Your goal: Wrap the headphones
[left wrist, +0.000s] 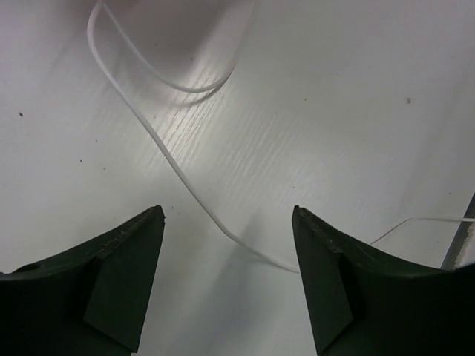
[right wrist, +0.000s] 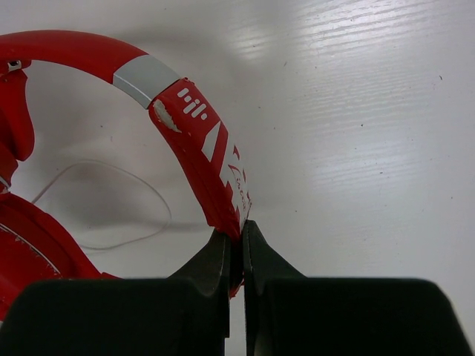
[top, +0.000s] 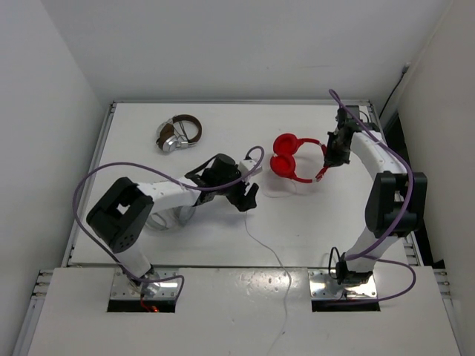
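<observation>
The red headphones (top: 291, 163) are held up above the table's middle right, ear cups to the left, headband to the right. My right gripper (top: 326, 167) is shut on the red headband (right wrist: 200, 141), its jaws pinching the band's edge (right wrist: 236, 236). The thin white cable (top: 261, 245) runs from the headphones down toward the table's front edge. My left gripper (top: 251, 197) is open just above the table, left of the headphones. In the left wrist view the cable (left wrist: 178, 174) crosses between its two fingers (left wrist: 228, 222), touching neither.
Brown-and-silver headphones (top: 178, 133) lie at the back left. Grey-white headphones (top: 167, 217) sit partly under my left arm. The table's raised rim (top: 89, 185) borders the left side, and the white wall stands behind.
</observation>
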`<action>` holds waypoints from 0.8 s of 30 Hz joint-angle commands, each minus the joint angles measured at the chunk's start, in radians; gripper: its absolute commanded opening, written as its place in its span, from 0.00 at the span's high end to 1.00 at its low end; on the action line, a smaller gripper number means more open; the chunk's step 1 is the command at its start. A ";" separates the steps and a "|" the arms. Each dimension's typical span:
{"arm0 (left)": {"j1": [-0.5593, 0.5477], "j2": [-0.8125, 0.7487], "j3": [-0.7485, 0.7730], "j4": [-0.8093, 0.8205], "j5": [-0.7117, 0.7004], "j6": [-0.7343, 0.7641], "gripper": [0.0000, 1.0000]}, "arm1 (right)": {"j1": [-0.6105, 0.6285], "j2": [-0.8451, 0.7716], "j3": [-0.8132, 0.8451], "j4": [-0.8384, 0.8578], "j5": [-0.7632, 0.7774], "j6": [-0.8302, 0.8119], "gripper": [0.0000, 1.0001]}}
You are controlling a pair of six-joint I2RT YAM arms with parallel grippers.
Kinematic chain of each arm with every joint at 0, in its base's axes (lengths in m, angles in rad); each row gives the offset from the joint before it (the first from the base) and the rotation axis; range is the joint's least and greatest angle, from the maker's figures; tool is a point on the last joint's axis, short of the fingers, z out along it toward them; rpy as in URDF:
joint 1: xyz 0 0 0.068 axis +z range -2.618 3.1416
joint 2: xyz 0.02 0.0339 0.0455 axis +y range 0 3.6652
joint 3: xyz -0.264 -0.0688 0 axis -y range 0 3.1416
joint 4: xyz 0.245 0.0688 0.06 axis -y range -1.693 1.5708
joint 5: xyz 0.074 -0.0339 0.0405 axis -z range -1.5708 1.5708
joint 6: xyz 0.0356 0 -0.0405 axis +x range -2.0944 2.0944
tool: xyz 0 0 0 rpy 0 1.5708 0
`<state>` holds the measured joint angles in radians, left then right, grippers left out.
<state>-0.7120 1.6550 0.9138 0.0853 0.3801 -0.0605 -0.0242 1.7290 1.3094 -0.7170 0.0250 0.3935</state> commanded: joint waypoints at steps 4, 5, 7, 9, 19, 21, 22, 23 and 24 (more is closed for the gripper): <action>0.026 0.054 0.054 0.010 -0.018 -0.018 0.26 | 0.012 -0.055 0.021 0.034 -0.036 0.031 1.00; 0.026 0.067 0.063 0.010 -0.018 -0.018 0.28 | 0.012 -0.055 0.021 0.034 -0.036 0.031 1.00; 0.026 0.068 0.063 0.010 -0.027 -0.018 0.29 | 0.012 -0.055 0.021 0.034 -0.036 0.031 1.00; 0.026 0.097 0.086 0.010 -0.011 -0.006 0.38 | 0.003 -0.055 0.021 0.034 -0.036 0.031 1.00; -0.003 0.114 0.174 -0.157 0.108 0.262 0.92 | 0.003 -0.037 0.031 0.062 0.036 0.031 1.00; -0.016 0.054 0.163 -0.193 0.129 0.402 0.94 | 0.012 -0.011 0.053 0.071 0.065 0.031 1.00; -0.017 0.036 0.163 -0.221 0.140 0.444 0.94 | 0.021 -0.011 0.066 0.082 0.075 0.022 1.00; -0.017 0.007 0.174 -0.243 0.157 0.483 0.95 | 0.033 -0.011 0.067 0.082 0.084 0.007 1.00; -0.006 0.006 0.187 -0.274 0.199 0.564 0.98 | 0.033 -0.011 0.076 0.082 0.096 0.007 1.00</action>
<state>-0.7143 1.7481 1.0492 -0.1162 0.4690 0.2646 -0.0101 1.7294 1.3125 -0.7029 0.0952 0.3935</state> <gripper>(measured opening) 0.048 0.025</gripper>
